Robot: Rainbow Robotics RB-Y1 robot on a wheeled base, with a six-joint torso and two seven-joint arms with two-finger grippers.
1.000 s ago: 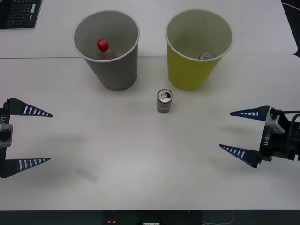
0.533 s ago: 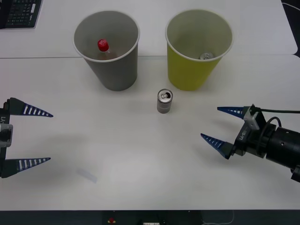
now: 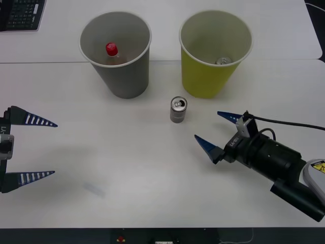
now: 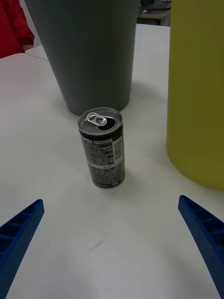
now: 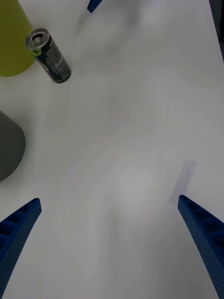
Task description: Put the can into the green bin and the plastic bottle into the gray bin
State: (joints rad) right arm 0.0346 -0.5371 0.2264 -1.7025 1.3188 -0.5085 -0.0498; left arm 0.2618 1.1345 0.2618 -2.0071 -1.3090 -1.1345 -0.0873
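My right gripper [image 3: 214, 131] has its fingers spread wide, nothing between them, low over the table [image 3: 152, 173]. Dead ahead of it, near but apart, stands the can [image 3: 178, 109], upright, opened pull tab on top, dark printed side facing me in the right wrist view [image 4: 102, 147].

Just past the can and off to one side rises the yellow-green bin [image 3: 215, 51], with a second silver-topped can [image 3: 222, 61] already lying in its bottom. On the other side, beyond the can, the gray bin [image 3: 118, 52] holds the plastic bottle [image 3: 112, 53], red cap up. So I judge the bottle half done and the can still to go.

Handling guess: thin metal, light, likely empty since it is open; smooth wall, apt to slip or tip if nudged, and to dent if squeezed hard. I'd take it mid-body, fingers on opposite sides, gentle close.

My left gripper [image 3: 38, 147] hangs well off to the far side, fingers apart, idle, over bare table.
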